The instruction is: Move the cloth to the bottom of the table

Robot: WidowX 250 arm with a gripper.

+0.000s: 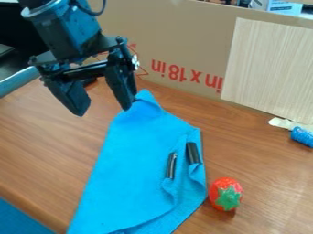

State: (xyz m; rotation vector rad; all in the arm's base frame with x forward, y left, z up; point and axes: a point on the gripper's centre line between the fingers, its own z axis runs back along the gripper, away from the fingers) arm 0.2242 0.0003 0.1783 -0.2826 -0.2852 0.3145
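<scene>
A black robot gripper (103, 109) hangs down in the upper left of the view, on an arm (67, 34) that comes in from the top edge. Its two fingers stand wide apart, with nothing held between them. The finger nearer the middle of the view has its tip at the narrow top corner of a bright blue cloth (134, 160); whether they touch is hard to tell.

The cloth lies on a brown wood-grain table (55, 141), narrow at the top and spreading wider down to the bottom edge of the view. Its right side is folded and wrinkled. Two short dark sticks lie on it, right of its middle: a black one (193, 152) by the fold, and a slimmer one with a shiny side (172, 165) just to its left.

A red toy strawberry (221, 188) with a green leafy top sits just beside the cloth's right edge, its green end toward the viewer. Behind the table stands a cardboard wall (177, 41) with red lettering, and against it a pale wood-grain panel (269, 68). At the right edge, a blue cylinder (302, 136) lies beside a torn whitish scrap (282, 123).
</scene>
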